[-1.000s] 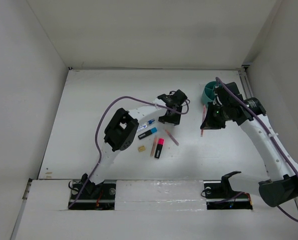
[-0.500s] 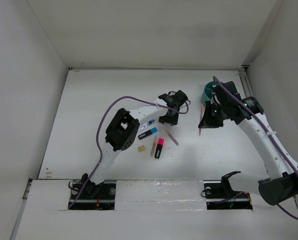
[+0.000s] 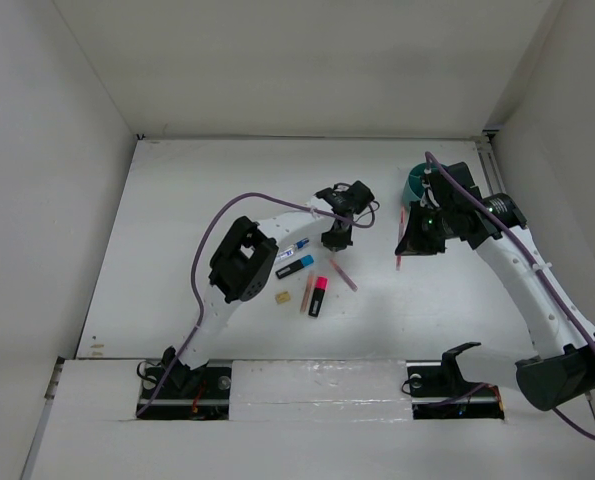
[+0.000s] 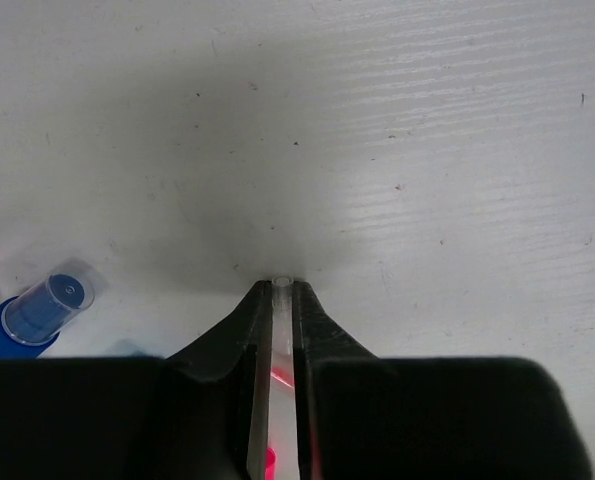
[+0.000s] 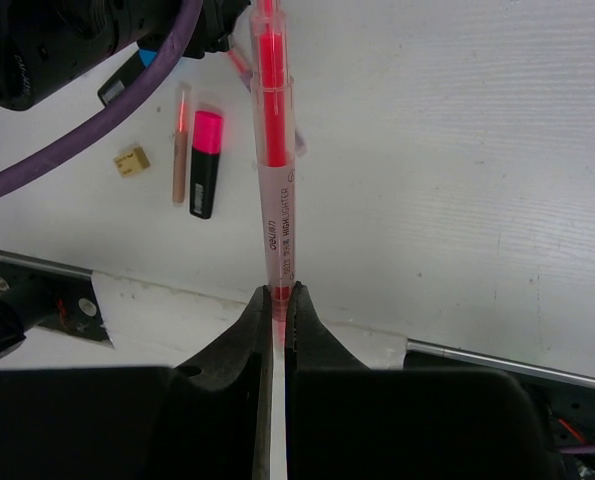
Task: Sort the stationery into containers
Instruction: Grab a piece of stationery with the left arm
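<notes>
My left gripper (image 3: pixel 336 238) (image 4: pixel 282 291) is shut on a thin clear pen (image 4: pixel 281 330) with red inside, low over the table; the top view shows that pen just below the gripper. My right gripper (image 3: pixel 418 236) (image 5: pixel 279 296) is shut on a pink pen (image 5: pixel 274 160) (image 3: pixel 401 258), held above the table beside the teal cup (image 3: pixel 414 185). On the table lie a clear blue-capped tube (image 3: pixel 295 247) (image 4: pixel 47 305), a blue-capped highlighter (image 3: pixel 294 266), a pink-capped highlighter (image 3: pixel 318 296) (image 5: pixel 204 170), a tan block (image 3: pixel 282 297) (image 5: pixel 130 158) and a salmon pen (image 3: pixel 342 274) (image 3: pixel 306 291).
White walls close in the table at the back and on both sides. The loose items lie bunched just right of the left arm's elbow (image 3: pixel 239 260). A purple cable (image 5: pixel 97 110) crosses the right wrist view's upper left.
My left gripper has closed from half open onto the clear pen. The right gripper has shifted slightly left with its pink pen.
</notes>
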You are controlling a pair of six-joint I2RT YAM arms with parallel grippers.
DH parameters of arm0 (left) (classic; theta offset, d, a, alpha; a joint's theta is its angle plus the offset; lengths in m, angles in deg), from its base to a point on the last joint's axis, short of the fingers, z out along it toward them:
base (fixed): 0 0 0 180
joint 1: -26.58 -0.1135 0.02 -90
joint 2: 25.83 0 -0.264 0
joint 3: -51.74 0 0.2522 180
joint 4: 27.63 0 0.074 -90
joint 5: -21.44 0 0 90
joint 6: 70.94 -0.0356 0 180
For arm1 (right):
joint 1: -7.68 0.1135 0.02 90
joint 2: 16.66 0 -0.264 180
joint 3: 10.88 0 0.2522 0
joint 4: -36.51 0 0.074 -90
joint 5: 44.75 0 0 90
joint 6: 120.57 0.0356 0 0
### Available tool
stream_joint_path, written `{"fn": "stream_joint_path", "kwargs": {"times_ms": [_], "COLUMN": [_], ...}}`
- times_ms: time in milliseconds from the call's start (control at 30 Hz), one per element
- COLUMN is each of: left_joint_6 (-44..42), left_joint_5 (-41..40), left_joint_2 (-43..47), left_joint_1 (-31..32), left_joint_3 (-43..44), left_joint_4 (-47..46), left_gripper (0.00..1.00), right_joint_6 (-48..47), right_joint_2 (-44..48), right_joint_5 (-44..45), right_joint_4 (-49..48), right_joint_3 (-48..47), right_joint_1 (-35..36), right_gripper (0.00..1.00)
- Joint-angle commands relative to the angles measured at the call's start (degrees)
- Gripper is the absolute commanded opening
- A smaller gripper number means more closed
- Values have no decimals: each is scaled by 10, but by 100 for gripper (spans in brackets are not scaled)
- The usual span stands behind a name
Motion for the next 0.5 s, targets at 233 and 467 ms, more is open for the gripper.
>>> {"fn": "stream_joint_path", "kwargs": {"times_ms": [233, 467], "left_joint_6": [10, -29], "left_joint_5": [24, 134], "left_joint_2": [-35, 43], "left_joint_1": [3, -56], "left_joint_3": [-16, 7], "left_joint_4": [40, -19], "left_gripper": [0, 0], "right_joint_6": [10, 23], "right_joint_2": [14, 21], "right_joint_5": [-4, -46], "right_joint_4": [-35, -65], "right_joint_3": [-1, -7], "right_joint_1": [6, 6], "right_gripper": [0, 0]}}
